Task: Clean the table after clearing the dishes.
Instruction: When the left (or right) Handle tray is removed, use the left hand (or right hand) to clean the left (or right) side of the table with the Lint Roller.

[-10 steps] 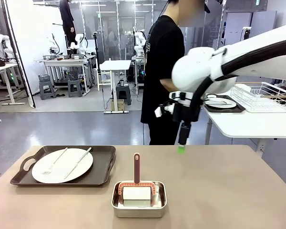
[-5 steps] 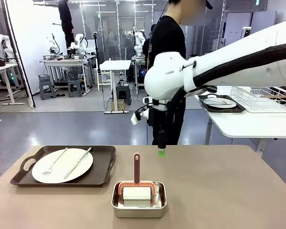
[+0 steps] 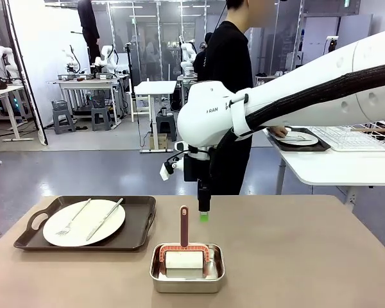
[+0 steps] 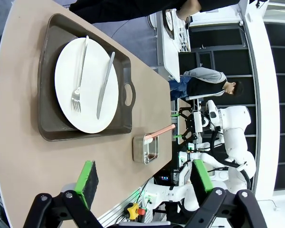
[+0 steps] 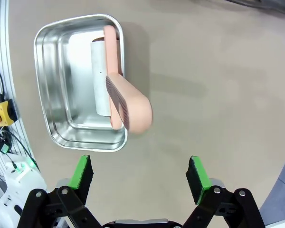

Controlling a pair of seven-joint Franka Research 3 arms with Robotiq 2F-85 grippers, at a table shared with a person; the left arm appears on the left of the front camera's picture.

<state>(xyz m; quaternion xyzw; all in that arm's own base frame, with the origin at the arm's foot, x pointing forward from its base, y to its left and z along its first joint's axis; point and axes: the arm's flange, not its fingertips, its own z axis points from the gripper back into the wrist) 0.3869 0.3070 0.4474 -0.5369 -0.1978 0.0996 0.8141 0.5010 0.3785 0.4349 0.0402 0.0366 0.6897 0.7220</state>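
front view: a plate (image 3: 83, 222) is seen on a tray (image 3: 141, 221) at the table's (image 3: 308, 256) left, a pan (image 3: 155, 273) mid-table, the right gripper (image 3: 205, 215) held just beyond it, fingers wide. the left gripper (image 4: 143, 176) is likewise spread wide.

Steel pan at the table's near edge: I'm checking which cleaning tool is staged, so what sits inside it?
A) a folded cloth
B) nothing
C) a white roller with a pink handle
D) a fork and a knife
C: the steel pan holds a white roller whose pink handle stands upright, while the fork and knife lie on the plate to its left.
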